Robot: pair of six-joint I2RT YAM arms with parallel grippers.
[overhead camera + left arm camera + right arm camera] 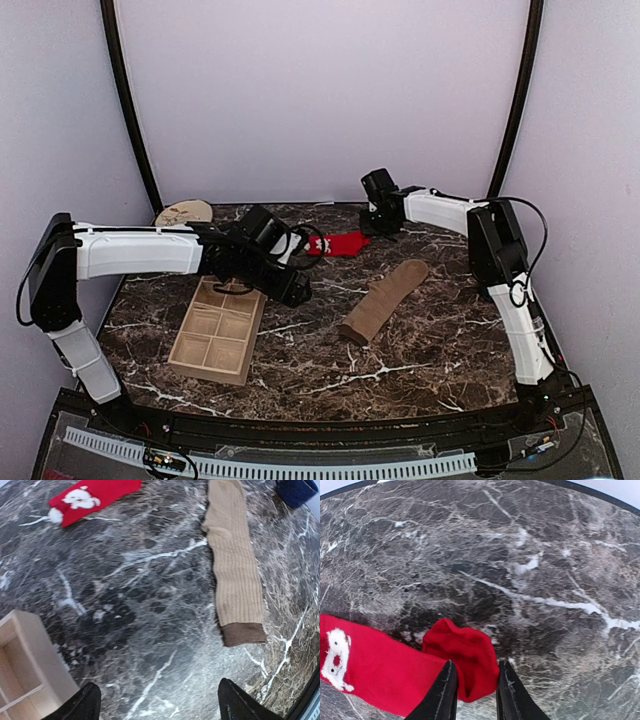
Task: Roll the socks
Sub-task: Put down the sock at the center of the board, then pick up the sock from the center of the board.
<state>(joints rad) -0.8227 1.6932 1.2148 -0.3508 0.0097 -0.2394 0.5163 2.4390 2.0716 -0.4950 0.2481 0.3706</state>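
1. Right wrist view: my right gripper (476, 672) pinches the folded-over end of the red sock (375, 672). The fingers are close together at bottom centre of the frame, with fabric bunched between them.
2. I judge the sock light, limp and not slippery. It will sag rather than hold its shape, so the doubled end looks like the right place to hold.
3. My left gripper (159, 687) is spread wide and holds nothing.
4. The tan sock (235, 575) lies flat at the right of the left wrist frame, apart from those fingers, dark cuff nearest.
5. From above, the red sock sits centre-back, with the tan one to its lower right, not touching.
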